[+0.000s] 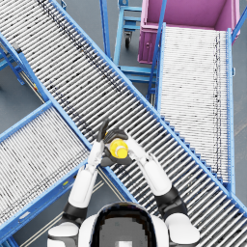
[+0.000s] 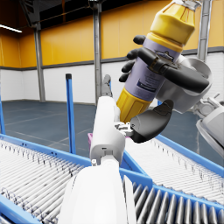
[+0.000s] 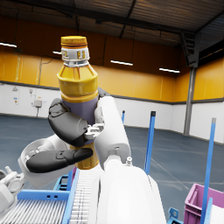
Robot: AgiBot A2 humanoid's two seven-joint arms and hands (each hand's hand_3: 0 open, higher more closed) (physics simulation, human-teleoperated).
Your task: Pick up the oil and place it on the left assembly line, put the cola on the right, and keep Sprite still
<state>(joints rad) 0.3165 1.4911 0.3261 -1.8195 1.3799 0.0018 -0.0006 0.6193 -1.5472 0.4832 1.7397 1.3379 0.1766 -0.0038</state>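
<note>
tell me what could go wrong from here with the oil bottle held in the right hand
1. Only the right hand grips the oil bottle; if that hand lets go, it may twist loose and drop.
2. It is held above the diagonal roller conveyor, so a drop would likely land there, not on the left line.
3. Swinging left, the bottle might clip the blue rail between them.

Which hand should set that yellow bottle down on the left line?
Left, probably. Only the right hand grips the oil bottle, but the left line lies on the left hand's side.
</note>
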